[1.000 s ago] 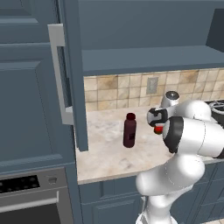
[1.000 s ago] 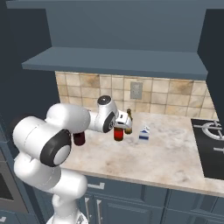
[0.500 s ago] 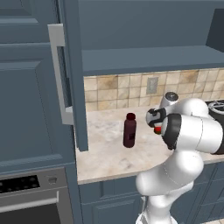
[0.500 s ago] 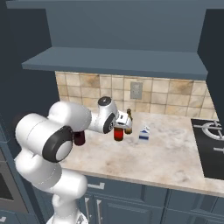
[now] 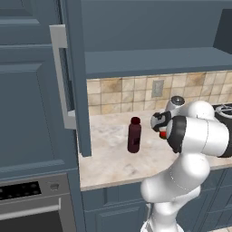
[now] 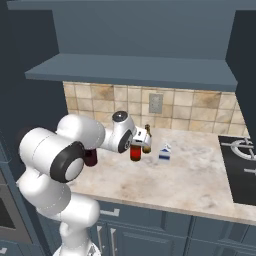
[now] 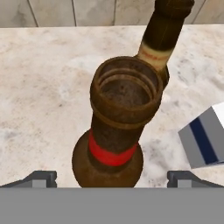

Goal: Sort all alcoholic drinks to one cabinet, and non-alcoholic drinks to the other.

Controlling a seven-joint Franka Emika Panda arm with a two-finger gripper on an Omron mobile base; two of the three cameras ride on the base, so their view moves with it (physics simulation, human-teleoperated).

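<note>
While the hand [image 7: 112,178] hung spread wide and empty, the red-labelled beer bottle [image 7: 114,131] stood upright on the bench [image 7: 43,87] directly beneath it, neck pointing up between the fingertips [image 7: 40,178].

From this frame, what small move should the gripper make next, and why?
Probably ease down over the red-label beer bottle and then close. In the hand view the gripper is open, its fingertips spread either side of that bottle with nothing between them yet, while the tan-label beer bottle stands right behind it, so a centred approach seems wise.
</note>
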